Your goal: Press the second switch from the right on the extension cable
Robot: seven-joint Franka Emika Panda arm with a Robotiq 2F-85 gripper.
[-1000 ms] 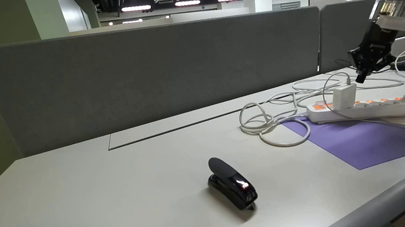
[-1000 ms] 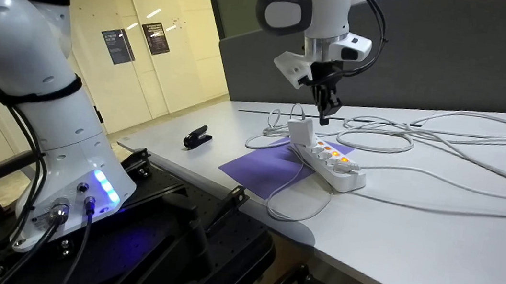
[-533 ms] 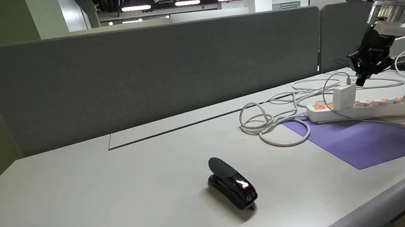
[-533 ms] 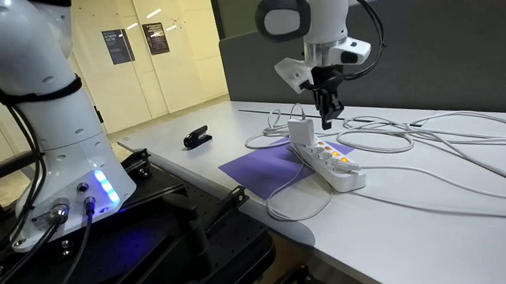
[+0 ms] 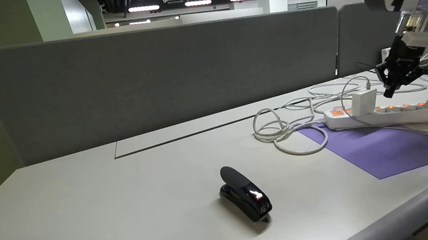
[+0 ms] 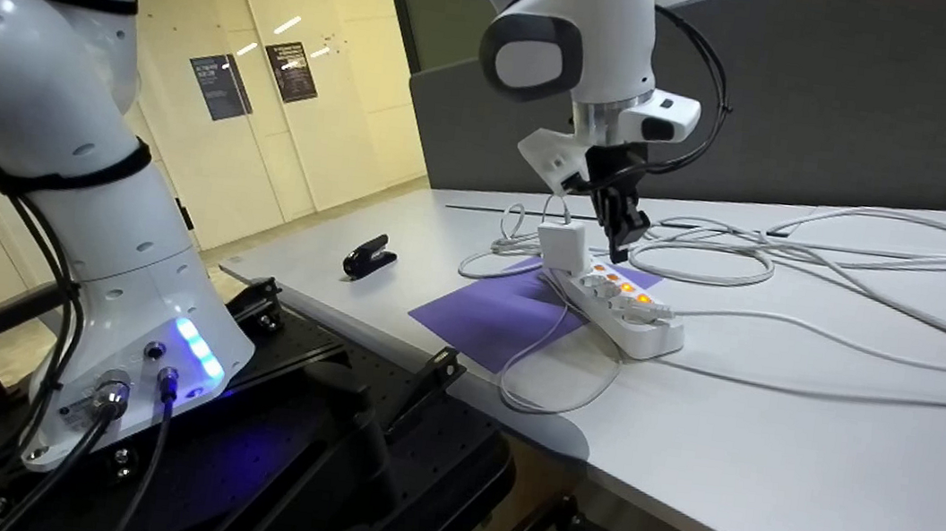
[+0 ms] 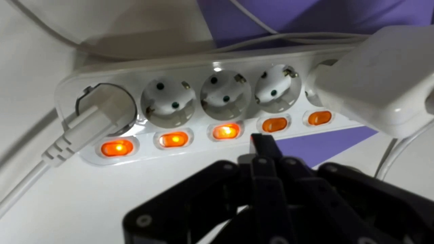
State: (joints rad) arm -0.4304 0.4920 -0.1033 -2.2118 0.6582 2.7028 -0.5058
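The extension cable, a white power strip, lies on the table in both exterior views [image 5: 409,116] [image 6: 655,342] and crosses the wrist view [image 7: 200,136]. In the wrist view its row of orange switches shows. Three on the left glow, such as the nearest lit switch [image 7: 226,131]. Two on the right look darker: one switch [image 7: 274,124] and the rightmost visible one [image 7: 319,118]. My gripper [image 7: 266,138] is shut and empty. Its tips [image 6: 619,255] appear just below the gap between the nearest lit switch and the first dark one. In both exterior views it hangs above the strip [image 5: 389,94].
A tall white adapter [image 7: 383,78] sits on the strip's right end in the wrist view; a white plug [image 7: 105,108] sits at its left end. Purple sheet [image 5: 385,154] lies partly under the strip. Loose white cords [image 6: 697,279] lie around. A black clip-like gadget [image 5: 246,195] stands apart.
My gripper has moved lower, nearer the strip, and a little to the right in both exterior views, away from the adapter. It stays shut. The strip and cords have not moved.
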